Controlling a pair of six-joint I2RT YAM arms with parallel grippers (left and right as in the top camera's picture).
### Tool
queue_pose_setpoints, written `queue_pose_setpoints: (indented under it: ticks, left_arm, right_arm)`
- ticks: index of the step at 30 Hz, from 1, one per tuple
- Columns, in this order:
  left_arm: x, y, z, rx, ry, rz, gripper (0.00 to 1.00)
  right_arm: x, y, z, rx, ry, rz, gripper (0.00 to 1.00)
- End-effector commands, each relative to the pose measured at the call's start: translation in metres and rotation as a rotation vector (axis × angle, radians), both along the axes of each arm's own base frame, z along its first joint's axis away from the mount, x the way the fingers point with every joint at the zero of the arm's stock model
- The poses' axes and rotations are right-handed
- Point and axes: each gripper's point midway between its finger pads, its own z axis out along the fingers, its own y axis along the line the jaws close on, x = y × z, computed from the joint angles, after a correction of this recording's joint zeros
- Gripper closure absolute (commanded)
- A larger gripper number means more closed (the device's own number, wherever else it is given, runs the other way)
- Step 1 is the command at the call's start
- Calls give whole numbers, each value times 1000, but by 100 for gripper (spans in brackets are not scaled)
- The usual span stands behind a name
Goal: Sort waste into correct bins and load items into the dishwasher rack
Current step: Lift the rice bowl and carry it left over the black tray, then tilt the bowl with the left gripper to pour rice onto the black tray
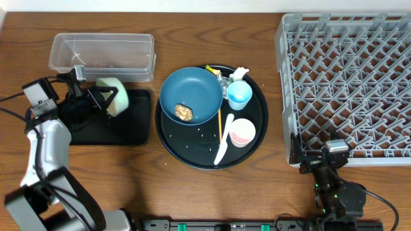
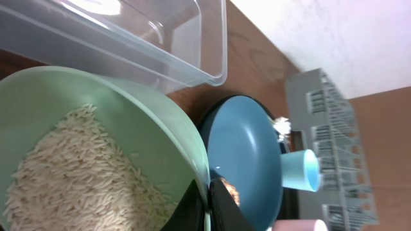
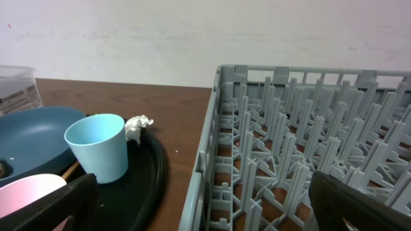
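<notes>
Left end effector (image 2: pixel 209 204) clamps mint bowl (image 2: pixel 151 122) rim.
Rice (image 2: pixel 77 173) inside; tub (image 2: pixel 215 45) just beyond; right end effector (image 1: pixel 325 156) gapes beside rack (image 1: pixel 283 83).

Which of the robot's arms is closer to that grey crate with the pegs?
Right. The right arm sits just outside the grey crate's near left corner, jaws open. The left arm is far away above the black tray, jaws shut on the mint bowl.
</notes>
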Motion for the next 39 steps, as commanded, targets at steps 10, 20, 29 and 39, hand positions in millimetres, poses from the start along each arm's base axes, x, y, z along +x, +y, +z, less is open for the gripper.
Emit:
queue_pose_setpoints:
  ticks: [10, 20, 29, 39]
  left_arm:
    - [-6, 13, 23, -195, -97, -37, 94]
    - [-17, 27, 20, -247, -75, 9, 94]
    - [-20, 28, 24, -301, -113, -14, 94]
    - [-18, 24, 17, -412, -144, -74, 94]
  right_arm:
    - [0, -2, -2, 11, 7, -9, 1]
    - [0, -2, -2, 11, 7, -9, 1]
    - [0, -2, -2, 11, 7, -9, 1]
    - [0, -2, -2, 11, 7, -9, 1]
